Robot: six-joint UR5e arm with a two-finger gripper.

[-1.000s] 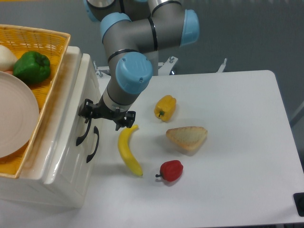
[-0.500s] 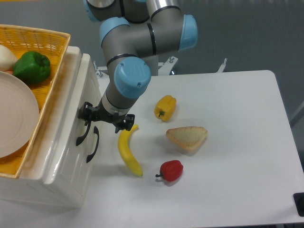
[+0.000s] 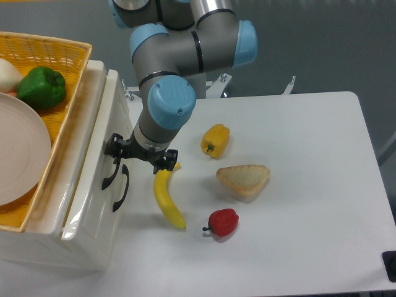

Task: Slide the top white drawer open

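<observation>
Glossy top white drawer (image 3: 93,167) slightly farther out

No writing, label, brand mark, number or sign can be read anywhere in the view (the glossy surfaces show only reflections, no lettering).
</observation>
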